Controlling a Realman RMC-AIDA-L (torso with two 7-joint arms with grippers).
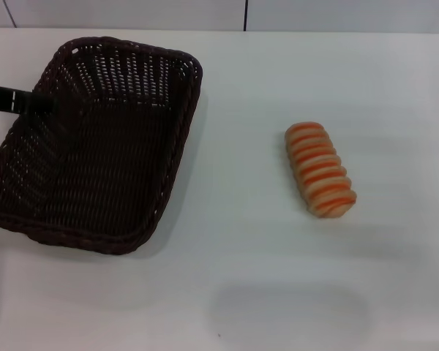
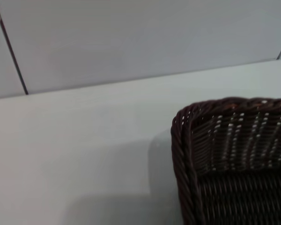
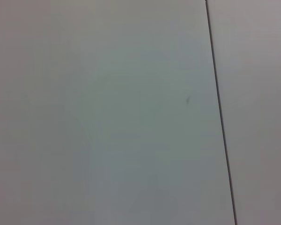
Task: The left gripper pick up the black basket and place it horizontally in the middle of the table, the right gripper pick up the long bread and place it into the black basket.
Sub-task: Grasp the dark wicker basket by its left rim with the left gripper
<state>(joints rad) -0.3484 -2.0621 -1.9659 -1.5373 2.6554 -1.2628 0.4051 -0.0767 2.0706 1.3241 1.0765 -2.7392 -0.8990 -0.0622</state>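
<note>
The black basket (image 1: 95, 146) sits on the left side of the white table (image 1: 241, 292), its long axis running away from me and turned slightly. One of its corners shows in the left wrist view (image 2: 234, 159). My left gripper (image 1: 40, 102) reaches in from the left edge of the head view and lies across the basket's far left rim. The long bread (image 1: 320, 170), striped orange and cream, lies on the table to the right of the basket, well apart from it. My right gripper is out of view; the right wrist view shows only a pale surface.
The table's far edge meets a pale wall (image 1: 278, 13) with dark seams. The wall also shows in the left wrist view (image 2: 131, 42). Bare tabletop lies between the basket and the bread.
</note>
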